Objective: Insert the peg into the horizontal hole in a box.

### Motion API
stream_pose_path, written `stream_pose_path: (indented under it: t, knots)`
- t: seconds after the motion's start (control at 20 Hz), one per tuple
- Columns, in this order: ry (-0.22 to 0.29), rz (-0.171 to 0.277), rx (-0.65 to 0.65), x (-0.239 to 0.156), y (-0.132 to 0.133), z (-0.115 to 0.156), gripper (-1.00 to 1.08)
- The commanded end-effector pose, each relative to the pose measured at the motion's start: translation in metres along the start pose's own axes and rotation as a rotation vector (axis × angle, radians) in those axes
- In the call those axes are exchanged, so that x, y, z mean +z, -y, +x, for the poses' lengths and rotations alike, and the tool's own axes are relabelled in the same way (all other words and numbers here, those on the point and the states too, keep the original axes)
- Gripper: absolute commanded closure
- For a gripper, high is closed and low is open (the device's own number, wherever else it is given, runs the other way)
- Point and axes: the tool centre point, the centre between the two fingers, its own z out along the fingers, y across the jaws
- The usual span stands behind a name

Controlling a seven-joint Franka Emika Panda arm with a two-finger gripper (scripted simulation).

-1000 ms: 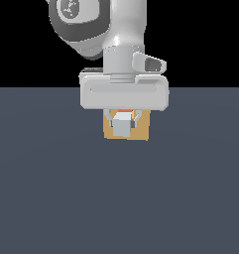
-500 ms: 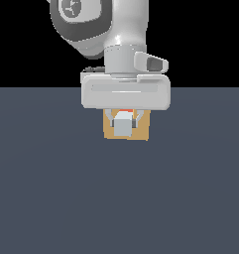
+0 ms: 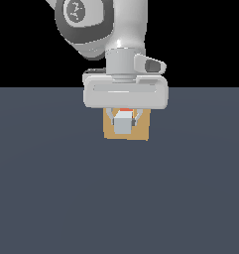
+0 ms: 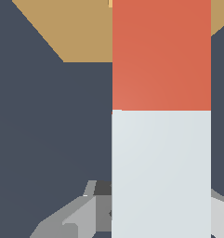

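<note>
My gripper is shut on the peg and holds it level, pointing away at the tan box just behind. In the exterior view I see the peg's grey-white end face, with a sliver of its red-orange end above. In the wrist view the peg runs from between the fingers to its red-orange half, which reaches over the box. The hole is hidden behind the peg. I cannot tell whether the tip is inside it.
A flat dark grey-blue floor spreads all around the box. The white gripper body covers the box's top edge in the exterior view. Nothing else stands here.
Hardly anything. The gripper and the peg shifted only very slightly in front of the box, and the grip stayed the same.
</note>
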Motion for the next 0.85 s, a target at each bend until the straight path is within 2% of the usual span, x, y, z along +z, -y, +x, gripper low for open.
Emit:
stream_pose_path:
  t: [0.0,0.4,0.6,0.8]
  knots:
    - [-0.001,-0.003,-0.002,-0.002,0.000,0.016,1.08]
    - [-0.002,-0.005,-0.002,-0.003,-0.001,0.071,1.08]
    - [-0.002,-0.005,-0.002,-0.003,-0.001,0.081,1.08]
    - [-0.002,-0.005,-0.002,-0.003,-0.002,0.079,1.08]
